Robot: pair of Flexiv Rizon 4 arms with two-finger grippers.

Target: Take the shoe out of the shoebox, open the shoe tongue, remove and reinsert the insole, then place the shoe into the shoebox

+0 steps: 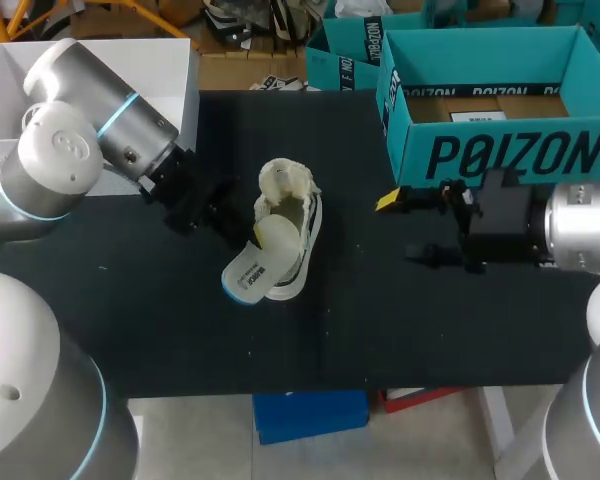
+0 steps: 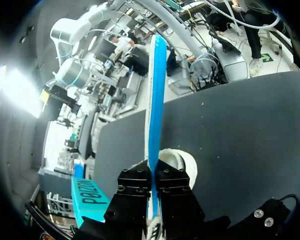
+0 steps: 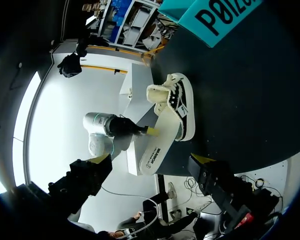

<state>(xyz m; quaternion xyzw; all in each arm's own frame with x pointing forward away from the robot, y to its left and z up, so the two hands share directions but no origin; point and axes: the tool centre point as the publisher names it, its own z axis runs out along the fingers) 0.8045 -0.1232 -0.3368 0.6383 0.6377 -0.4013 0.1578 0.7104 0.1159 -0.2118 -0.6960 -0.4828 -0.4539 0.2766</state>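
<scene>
A cream low-top shoe (image 1: 298,225) lies on the black table (image 1: 160,320), its opening toward the near side. Its insole (image 1: 252,270), pale on top with a blue underside, sticks out of the shoe and slants toward the table's front. My left gripper (image 1: 238,228) is shut on the insole's edge. In the left wrist view the insole (image 2: 155,100) stands edge-on between the black fingers (image 2: 135,182), with the shoe (image 2: 177,160) just behind. My right gripper (image 1: 410,228) stands open to the shoe's right, holding nothing. In the right wrist view the shoe (image 3: 176,102) and insole (image 3: 157,145) lie ahead of the right gripper (image 3: 150,162).
The teal shoebox (image 1: 500,150) stands open at the back right, close behind my right gripper. A second teal box (image 1: 345,55) sits behind it. A white box (image 1: 180,70) stands at the back left beside my left arm.
</scene>
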